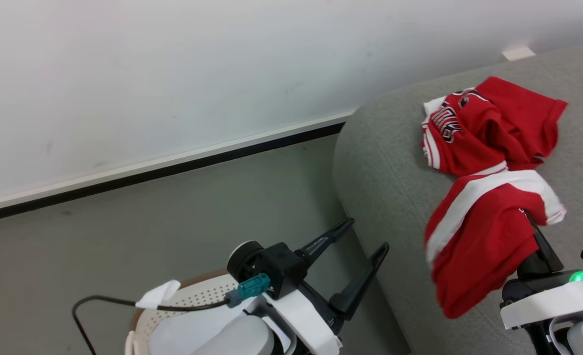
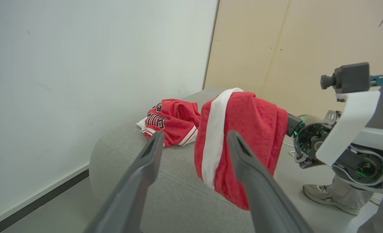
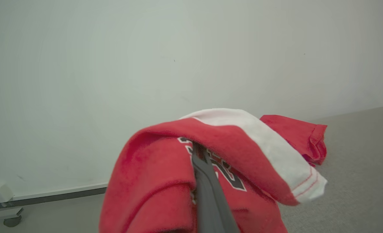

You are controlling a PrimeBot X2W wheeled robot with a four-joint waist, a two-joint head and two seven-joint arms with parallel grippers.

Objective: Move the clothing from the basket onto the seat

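While one red garment (image 1: 474, 246) with a white stripe hangs from the right hand (image 1: 533, 226), whose fingers are clenched on its fabric over the edge of the grey seat (image 1: 385, 172), a second red garment (image 1: 489, 128) bearing numerals lies crumpled on the seat. The left hand (image 1: 368, 233) gapes wide and empty beside the seat, its arm over the basket (image 1: 198, 293).

A large, rounded seat (image 1: 385, 162) in light grey woven fabric stands on a smooth grey floor (image 1: 183, 212). A crumpled red jersey (image 1: 489, 128) with white trim and black-and-white lettering lies on the seat's top. A cream perforated basket (image 1: 198, 296) stands on the floor nearby.
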